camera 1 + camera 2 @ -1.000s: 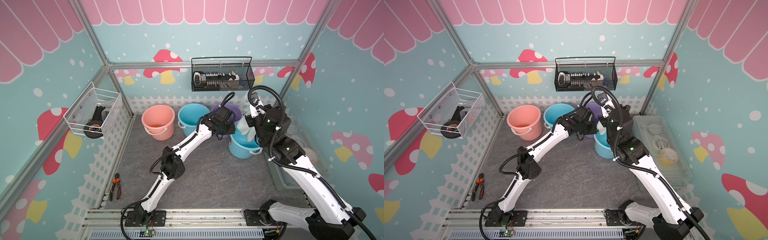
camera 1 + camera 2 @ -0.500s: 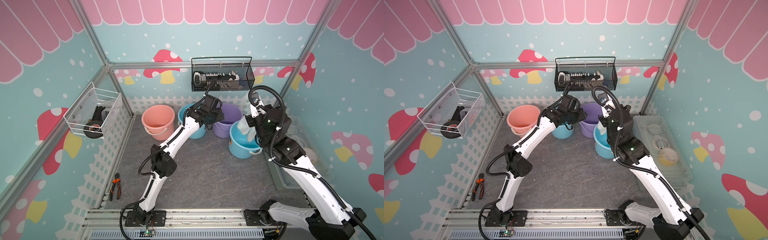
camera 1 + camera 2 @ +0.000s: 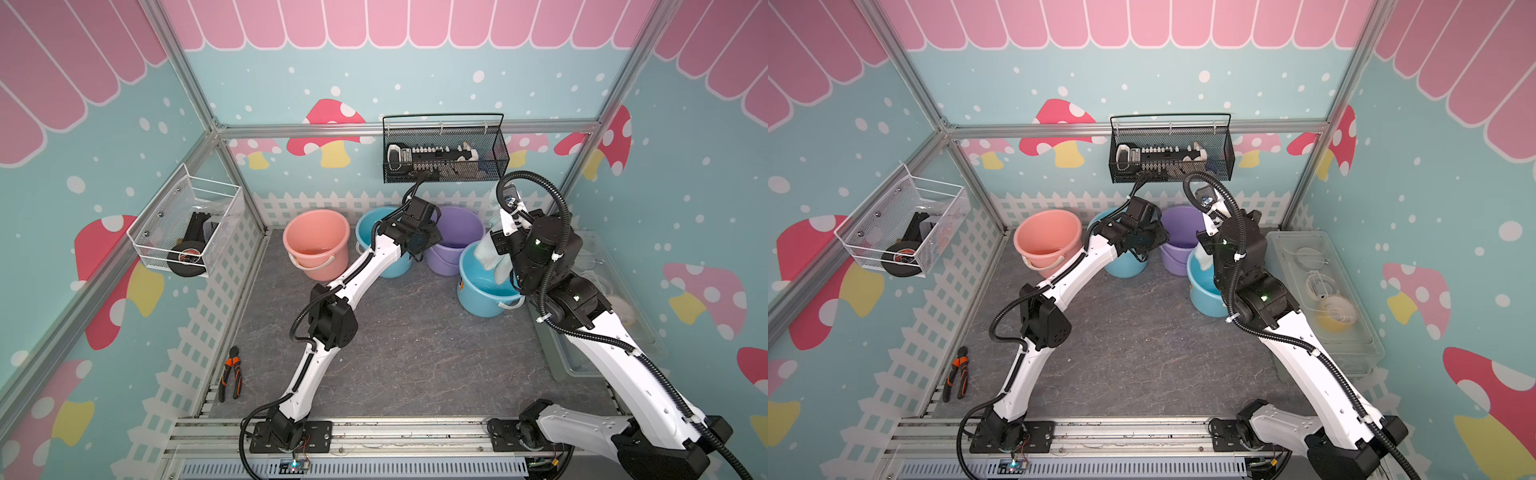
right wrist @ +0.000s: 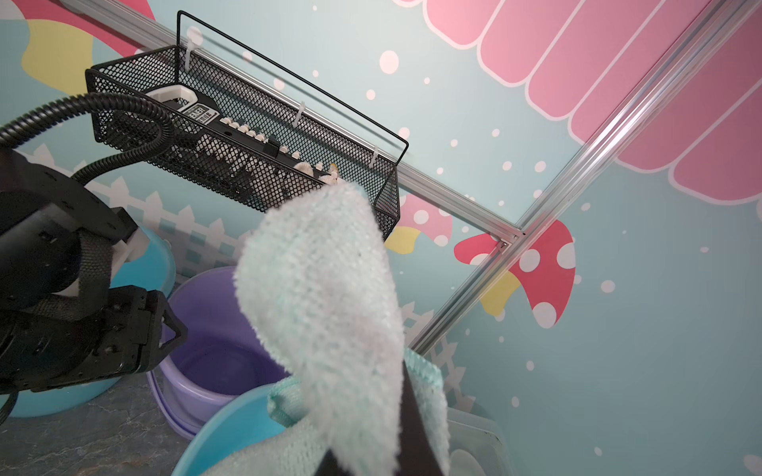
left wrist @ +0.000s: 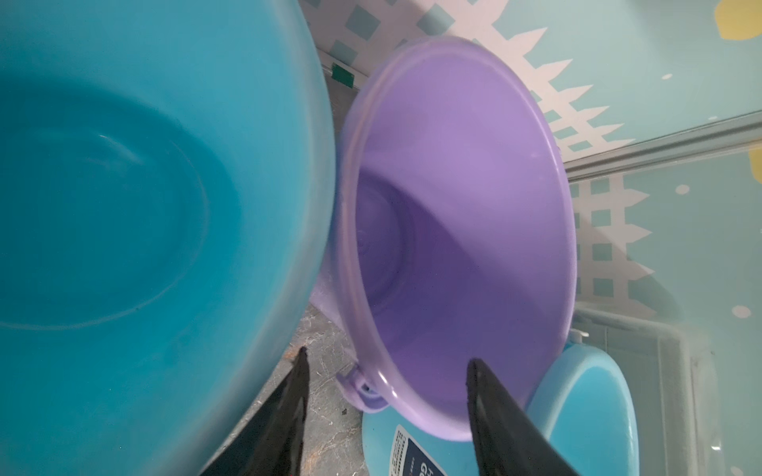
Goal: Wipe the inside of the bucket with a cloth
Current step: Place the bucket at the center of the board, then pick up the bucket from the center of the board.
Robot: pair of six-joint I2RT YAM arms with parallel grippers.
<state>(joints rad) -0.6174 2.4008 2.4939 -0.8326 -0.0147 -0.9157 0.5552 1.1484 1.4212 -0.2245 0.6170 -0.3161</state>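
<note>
Over the near blue bucket [image 3: 482,301], cloth [image 3: 492,259] upright, long axis roughly vertical.

Front floor [image 3: 415,365] free, 4 buckets [image 3: 316,245] along back, slim gap btwn rear blue bucket [image 5: 165,206] & purple bucket [image 5: 474,206]

Little is legible. The near right light blue bucket [image 5: 585,412] carries a dark blue sticker [image 5: 416,451] on its outer wall with white print: large letters that look like "H" and "G", cut off by the frame edge, small lines below unreadable. In a top view the sticker [image 3: 461,285] is only a tiny patch. In the black wire basket [image 4: 330,136] on the far wall, a case's black label [image 4: 201,113] has white capitals, too blurred to read.
</note>
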